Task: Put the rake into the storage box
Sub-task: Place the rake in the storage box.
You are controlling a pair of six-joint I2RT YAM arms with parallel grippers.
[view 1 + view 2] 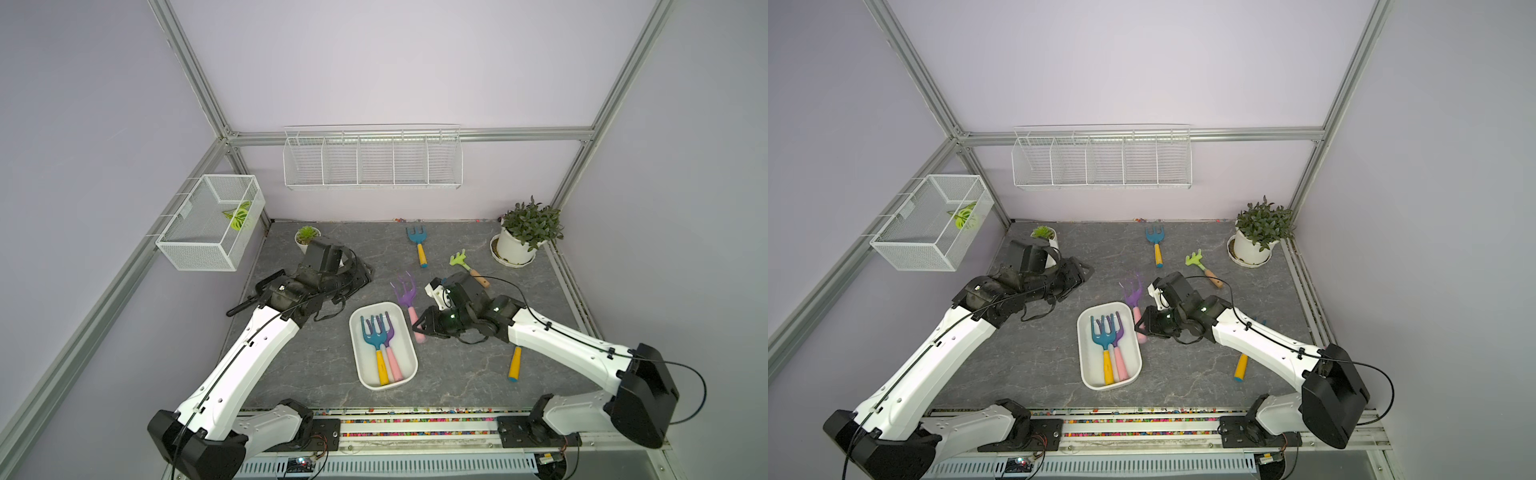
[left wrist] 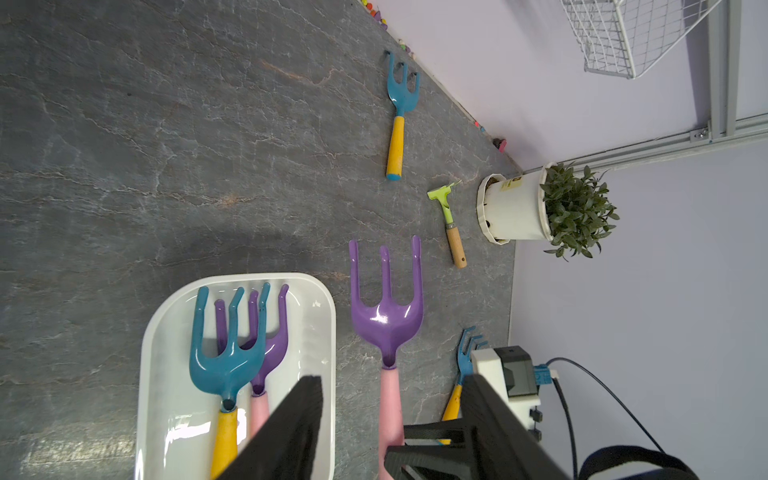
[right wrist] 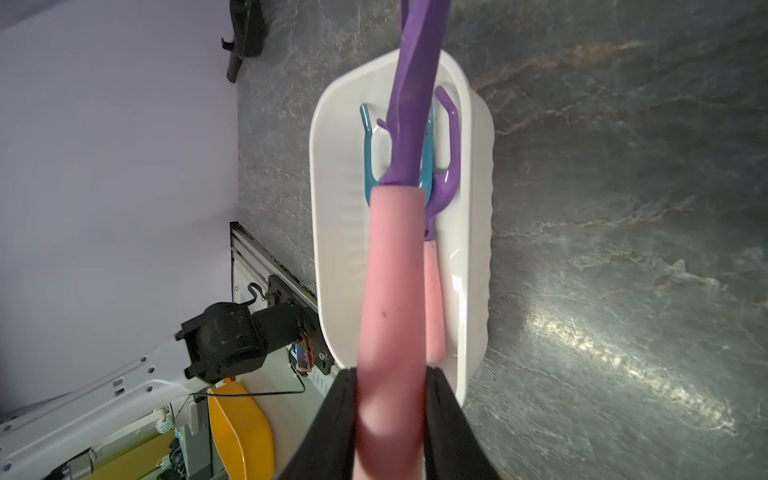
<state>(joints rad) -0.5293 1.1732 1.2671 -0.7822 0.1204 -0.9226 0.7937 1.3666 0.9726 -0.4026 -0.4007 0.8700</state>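
My right gripper (image 1: 417,328) (image 1: 1140,326) (image 3: 390,374) is shut on the pink handle of a purple rake (image 1: 405,291) (image 1: 1133,293) (image 2: 386,307) (image 3: 392,291). The rake is low, just right of the storage box (image 1: 356,349) (image 1: 1086,361) (image 2: 326,316) (image 3: 478,208), tines pointing to the back wall. This white tub holds a blue rake (image 1: 376,340) with a yellow handle and a second purple rake (image 1: 390,334). My left gripper (image 1: 362,275) (image 1: 1086,272) (image 2: 390,378) stands open and empty at the back left, away from the box.
On the table lie a blue rake (image 1: 417,245) at the back, a small green rake (image 1: 467,268), and a yellow-handled rake (image 1: 514,363) partly under my right arm. A potted plant (image 1: 515,245) and a small pot (image 1: 305,239) stand at the back. A mesh basket (image 1: 208,220) and wire rack (image 1: 372,160) hang on the walls.
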